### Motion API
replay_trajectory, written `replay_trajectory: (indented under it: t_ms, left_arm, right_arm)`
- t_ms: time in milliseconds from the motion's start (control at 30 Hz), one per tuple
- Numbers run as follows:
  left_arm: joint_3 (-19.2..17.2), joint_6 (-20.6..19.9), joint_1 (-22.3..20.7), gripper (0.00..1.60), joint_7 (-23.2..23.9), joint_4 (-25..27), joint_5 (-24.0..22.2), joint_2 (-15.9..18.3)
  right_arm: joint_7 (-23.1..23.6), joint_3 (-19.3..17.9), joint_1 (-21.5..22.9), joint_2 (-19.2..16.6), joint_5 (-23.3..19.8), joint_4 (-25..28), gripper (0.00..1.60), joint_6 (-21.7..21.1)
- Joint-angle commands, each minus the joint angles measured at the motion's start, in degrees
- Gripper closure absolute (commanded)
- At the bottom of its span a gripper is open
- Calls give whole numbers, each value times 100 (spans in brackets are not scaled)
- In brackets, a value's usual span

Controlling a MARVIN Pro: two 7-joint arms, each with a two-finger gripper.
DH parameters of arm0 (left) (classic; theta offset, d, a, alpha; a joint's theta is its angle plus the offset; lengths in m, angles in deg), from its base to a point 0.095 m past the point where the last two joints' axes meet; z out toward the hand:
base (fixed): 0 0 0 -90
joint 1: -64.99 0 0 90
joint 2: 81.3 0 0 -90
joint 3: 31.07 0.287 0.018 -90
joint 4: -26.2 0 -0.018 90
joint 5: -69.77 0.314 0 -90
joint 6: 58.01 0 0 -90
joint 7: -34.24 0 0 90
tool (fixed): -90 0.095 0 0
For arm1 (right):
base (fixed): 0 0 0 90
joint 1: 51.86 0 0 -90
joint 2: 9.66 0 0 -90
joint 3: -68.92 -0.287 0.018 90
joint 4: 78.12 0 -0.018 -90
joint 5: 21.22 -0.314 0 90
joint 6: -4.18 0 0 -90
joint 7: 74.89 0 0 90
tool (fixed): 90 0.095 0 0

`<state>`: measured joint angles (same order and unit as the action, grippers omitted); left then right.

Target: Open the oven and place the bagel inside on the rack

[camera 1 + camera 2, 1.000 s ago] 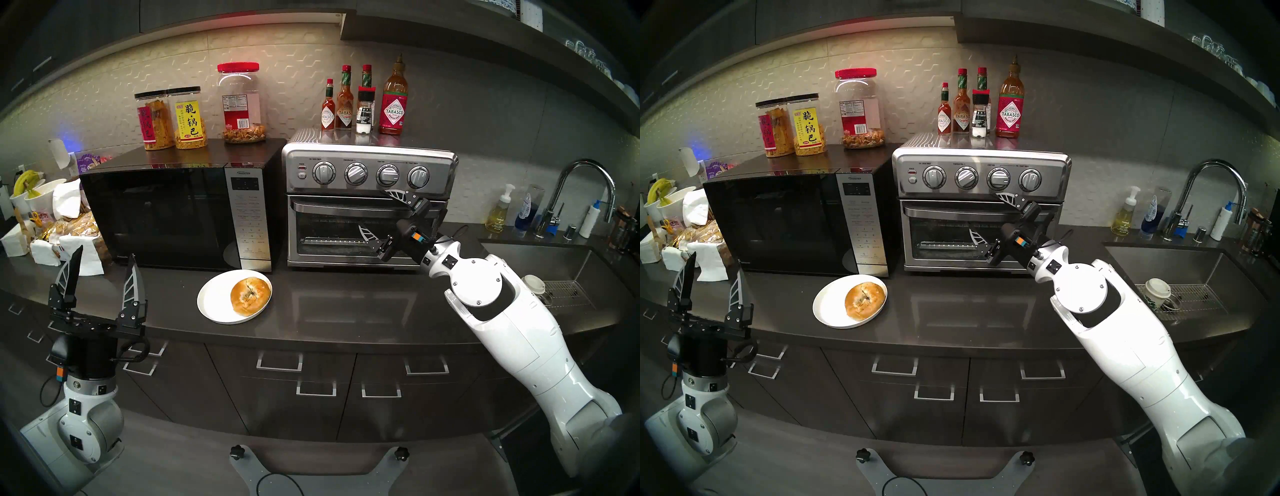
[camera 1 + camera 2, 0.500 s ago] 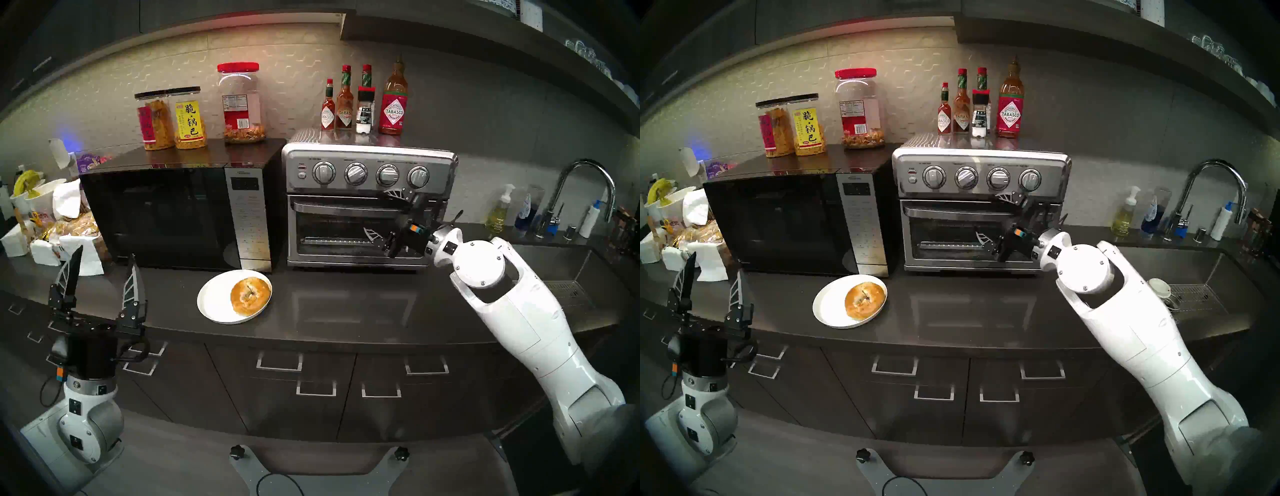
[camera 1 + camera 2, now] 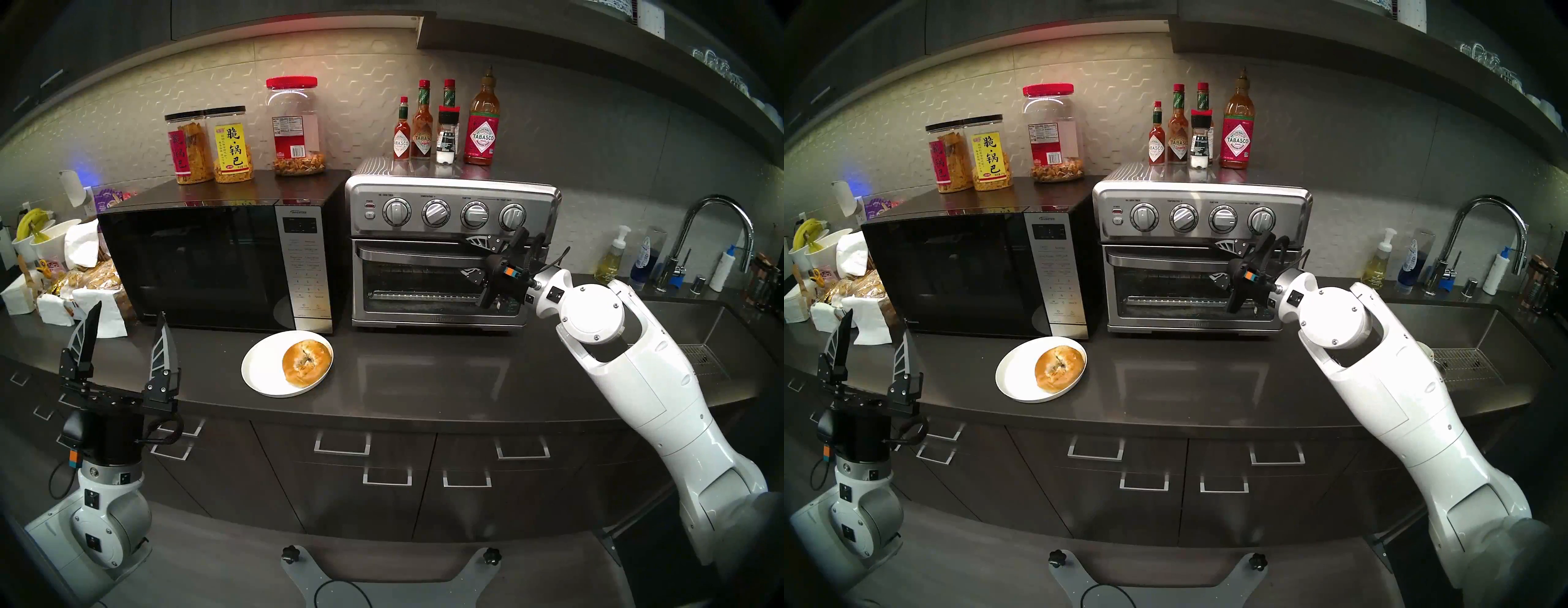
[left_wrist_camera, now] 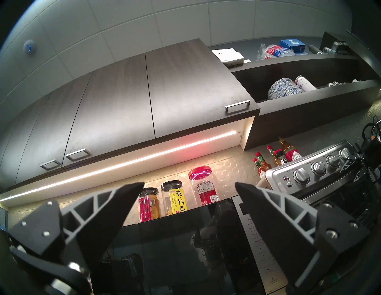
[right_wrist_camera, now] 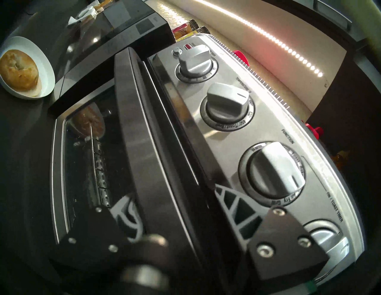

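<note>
From the head cameras, your right gripper (image 3: 475,257) straddles the right end of the oven (image 3: 449,250) handle (image 3: 420,254), one finger above, one below. The door looks shut. The bagel (image 3: 306,363) waits on the white plate (image 3: 265,373) in front of the microwave (image 3: 212,263). Your left gripper (image 3: 125,335) stands spread and empty.

The left wrist view confirms those fingers (image 4: 266,208) hold nothing.

In the right wrist view, fingers (image 5: 233,208) flank the handle (image 5: 148,123); whether they pinch it yet, you cannot tell. Expect rigid, smooth steel, so grip it squarely. The bagel (image 5: 19,70) is light, soft and sliced: take both halves by the crust.
</note>
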<state>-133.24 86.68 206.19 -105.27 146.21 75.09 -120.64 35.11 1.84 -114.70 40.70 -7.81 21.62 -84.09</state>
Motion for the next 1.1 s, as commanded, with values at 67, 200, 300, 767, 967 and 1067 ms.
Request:
replay_trajectory:
  t_ms: [67,200,300,767,967,1067]
  left_arm:
    - [-47,4,6,0,-5,59,3,-1]
    - [-47,5,5,0,-5,58,3,-1]
    - [-47,4,6,0,-5,58,3,0]
    - [-38,7,-4,0,-6,51,4,0]
    - [-34,8,-8,0,-6,48,5,1]
    - [-33,8,-9,0,-6,47,5,1]
  right_arm:
    - [-533,-171,-652,86,-153,352,160,345]
    - [-652,-206,-864,56,-143,431,160,431]
    - [-721,-203,-999,25,-78,429,160,515]
    - [-917,-64,-1486,-57,139,300,160,714]
    - [-1130,-31,-1700,-84,169,230,160,864]
    - [-1285,-54,-1835,-96,201,221,160,963]
